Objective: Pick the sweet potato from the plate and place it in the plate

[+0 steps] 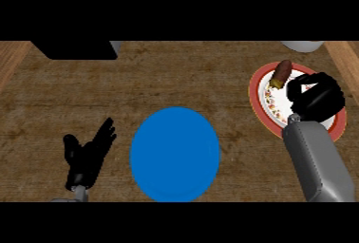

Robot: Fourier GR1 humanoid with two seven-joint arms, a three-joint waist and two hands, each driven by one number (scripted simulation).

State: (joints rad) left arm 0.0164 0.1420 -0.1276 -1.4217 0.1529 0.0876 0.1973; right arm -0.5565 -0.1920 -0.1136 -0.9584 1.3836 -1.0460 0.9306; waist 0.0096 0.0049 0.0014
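Right now the right hand [317, 98] sits over the patterned plate [261, 90] at the upper right of the frame, its grey forearm [317, 159] rising from the lower edge. The fingers are curled, thumb and fingers bent toward each other with a white gap of plate showing between them — and nothing sits in that gap. The sweet potato [281, 73] lies on the upper part of that red-rimmed plate, a brown stub tilted a little, with a yellowish lower end just beside the fingertips. Whether they touch it, I cannot tell; the hand does not wrap it.

Down at centre, the blue plate [175, 154] rests on the wooden counter [140, 85], bare on top, well apart from the patterned one.

Over at lower left, the left hand [87, 154] rests open near the edge, fingers straight and pointing up and to the right, holding nothing — it lies just left of the blue plate without touching it.

Up along the top edge, a dark box [77, 49] shows at the upper left, and a pale rounded object [303, 45] peeks in at the upper right, above the patterned plate. Lighter wood strips frame the counter at both upper corners.
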